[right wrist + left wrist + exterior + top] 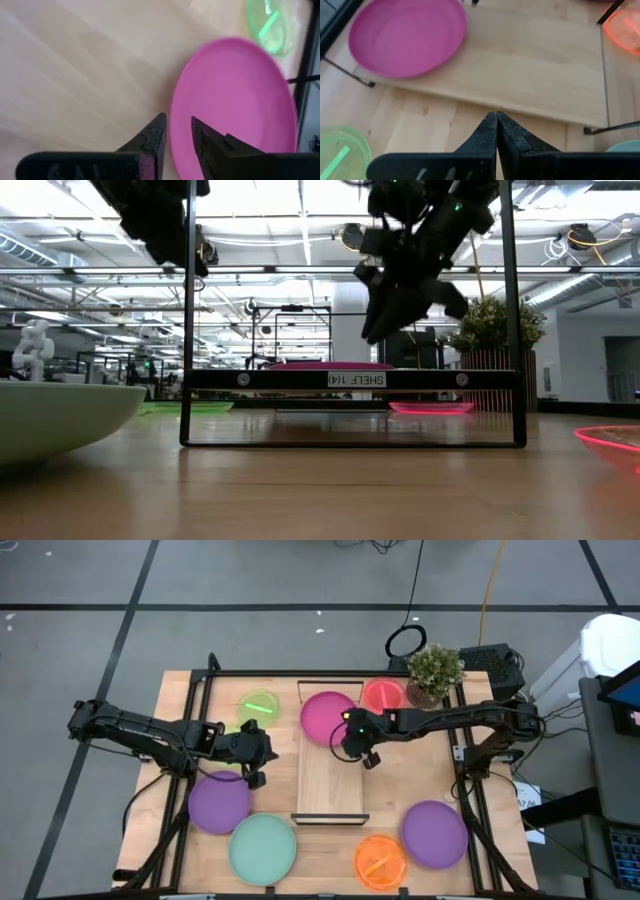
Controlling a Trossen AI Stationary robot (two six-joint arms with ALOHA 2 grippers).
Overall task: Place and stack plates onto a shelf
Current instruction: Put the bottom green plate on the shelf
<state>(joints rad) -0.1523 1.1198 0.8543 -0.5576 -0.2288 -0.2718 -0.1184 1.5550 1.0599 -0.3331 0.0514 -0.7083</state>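
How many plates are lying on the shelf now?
1: the magenta plate lies at the far end of the shelf. All other plates rest on the table beside it. Part of the board is covered by the right gripper, but nothing shows there.

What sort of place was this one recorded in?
Probably a robotics lab or workshop hall: the wooden table stands on a grey floor with taped lines and loose cables, and the low view shows open ceiling lights and more metal rigs behind.
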